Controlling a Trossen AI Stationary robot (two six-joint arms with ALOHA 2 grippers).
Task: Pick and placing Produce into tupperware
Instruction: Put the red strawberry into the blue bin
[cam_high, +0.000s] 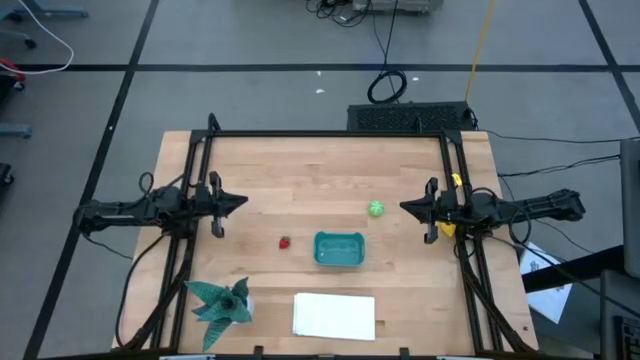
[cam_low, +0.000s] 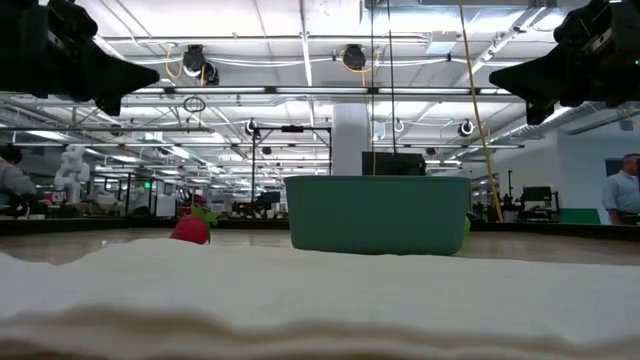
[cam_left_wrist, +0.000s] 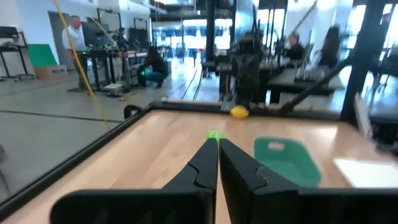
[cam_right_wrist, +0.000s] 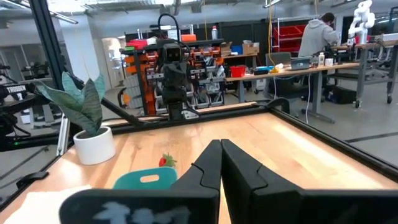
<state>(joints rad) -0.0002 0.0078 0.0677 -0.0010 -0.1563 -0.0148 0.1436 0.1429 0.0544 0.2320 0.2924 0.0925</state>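
Produce-to-tub task, nothing yet loaded; both arms waiting at opposite table edges.

Small teal rectangular plastic tub (cam_high: 339, 249) sits mid-table, nearer the front, and looks empty from above. Tiny red toy fruit (cam_high: 285, 242) lies just beside the tub, toward the left arm; round light-green toy fruit (cam_high: 376, 209) lies near its far corner; yellow toy fruit (cam_left_wrist: 239, 112) rests under the right arm at the table edge. Left gripper (cam_high: 238, 202) and right gripper (cam_high: 407, 207) hover high with fingers pressed together, holding nothing. Advice: spread the fingers first, descend straight over one small piece, pinch gently, and release low inside the rim.
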